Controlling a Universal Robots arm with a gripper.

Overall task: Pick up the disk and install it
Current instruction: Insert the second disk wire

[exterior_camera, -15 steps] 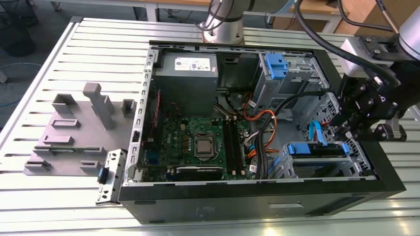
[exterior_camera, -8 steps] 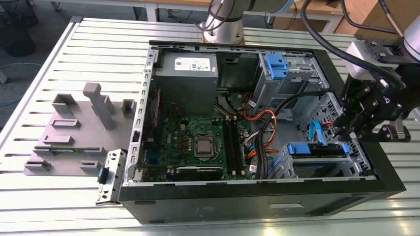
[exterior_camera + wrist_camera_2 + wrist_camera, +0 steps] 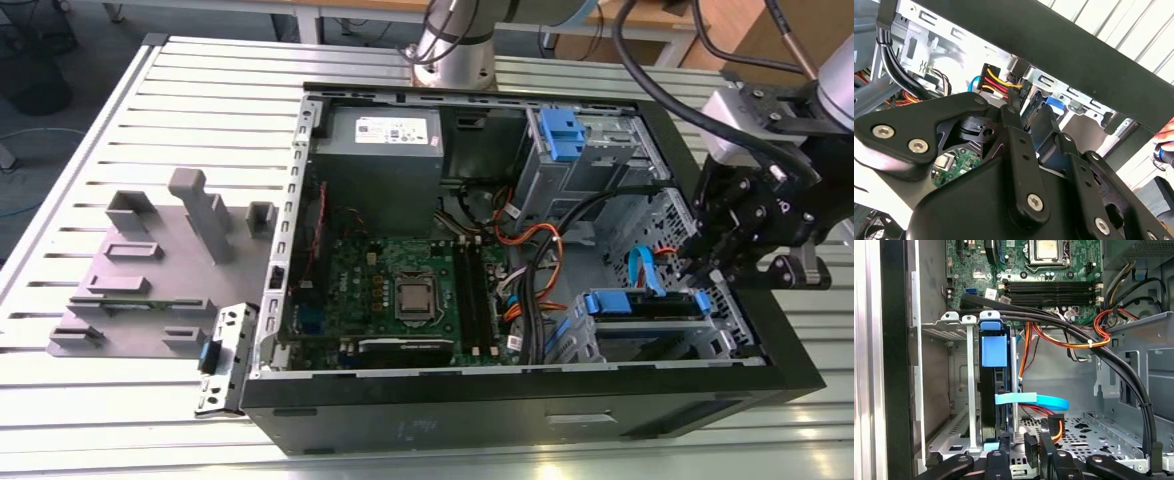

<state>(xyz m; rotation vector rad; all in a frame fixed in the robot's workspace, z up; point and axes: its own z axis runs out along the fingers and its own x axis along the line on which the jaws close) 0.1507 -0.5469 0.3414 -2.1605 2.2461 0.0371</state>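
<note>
The disk (image 3: 994,390) stands on edge in the metal drive cage (image 3: 961,390) at the front corner of the open computer case (image 3: 534,400), its blue rail upward, apparently seated. The tool (image 3: 714,265) hangs just above that cage, fingers (image 3: 1049,450) slightly apart, gripping nothing, beside the orange cables (image 3: 1064,345).
</note>
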